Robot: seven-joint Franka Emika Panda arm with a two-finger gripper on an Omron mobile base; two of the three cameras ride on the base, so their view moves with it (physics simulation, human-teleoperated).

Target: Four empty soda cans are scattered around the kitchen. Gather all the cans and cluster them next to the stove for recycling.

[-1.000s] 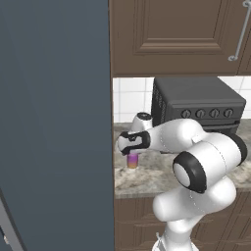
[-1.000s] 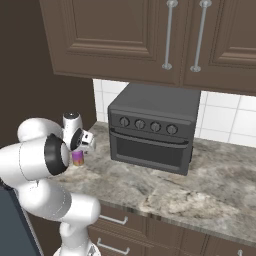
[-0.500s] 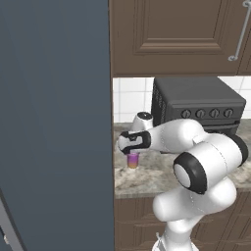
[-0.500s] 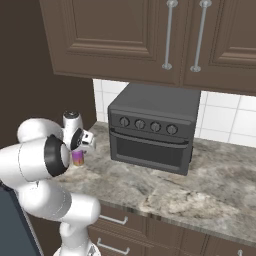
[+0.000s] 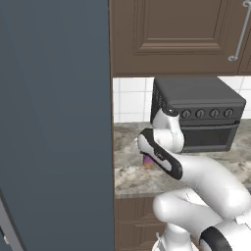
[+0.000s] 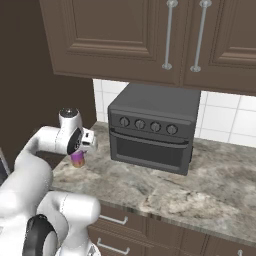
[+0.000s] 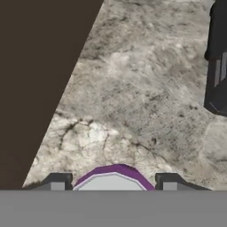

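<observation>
The gripper [image 7: 111, 182] is closed on the purple can [image 6: 77, 159], which could slip free or clip the toaster oven [image 6: 152, 128] when carried right.

A grey marbled stone counter [image 6: 200, 185] runs beneath dark wooden wall cabinets, backed by white square tiles. A boxy dark grey toaster oven [image 6: 152, 127] stands on it against the wall. Near the counter's left end, set well back from the front edge, stands a purple soda can [image 6: 77, 159], upright, well apart from the oven.
</observation>
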